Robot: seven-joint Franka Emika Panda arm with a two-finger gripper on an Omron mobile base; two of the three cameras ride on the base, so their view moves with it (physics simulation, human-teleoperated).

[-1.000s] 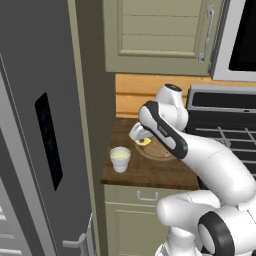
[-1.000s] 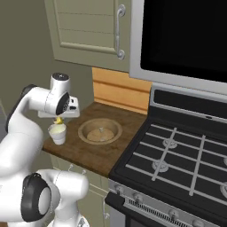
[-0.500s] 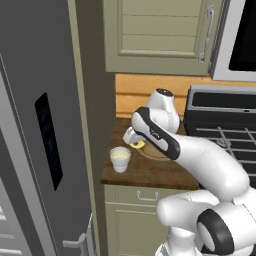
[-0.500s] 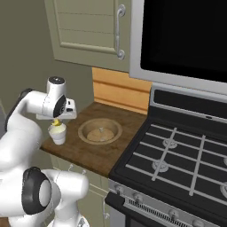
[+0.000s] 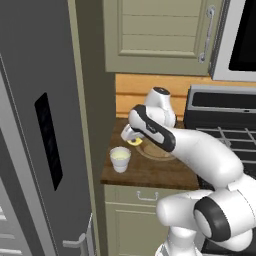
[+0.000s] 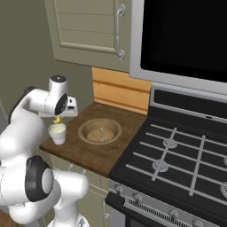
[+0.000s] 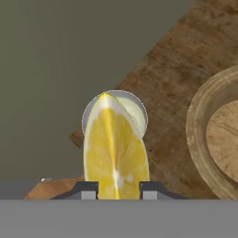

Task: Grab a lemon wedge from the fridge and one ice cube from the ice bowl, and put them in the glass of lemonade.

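Kitchen cabinetry in beige-green frames the scene: a wall cabinet (image 5: pixel 160 35) hangs above a short wooden counter (image 6: pixel 111 150) that is wedged between the tall grey fridge (image 5: pixel 45 150), at nine o'clock in the left base view, and a black gas stove (image 6: pixel 186 155), at three o'clock in the right base view. A dark microwave (image 6: pixel 186 40) sits over the stove.

On the counter, the wide ice bowl (image 6: pixel 100 131) rests near the middle, and the glass of lemonade (image 6: pixel 57 132) stands just beside it, toward the fridge and close to the counter's front edge.

The gripper (image 6: pixel 58 119) hangs above and a little behind the glass, its fingers closed on the lemon wedge (image 7: pixel 115 148), which lies level between them. In the hand view the glass rim peeks out behind the wedge's tip, at two o'clock from it, so the wedge looks nearly but not fully centred.

To do this step well, I would bring the wedge squarely over the mouth, lower it until it is close to the liquid, then open the fingers; a high or off-centre drop could bounce off the rim or splash. The ice cube still waits.
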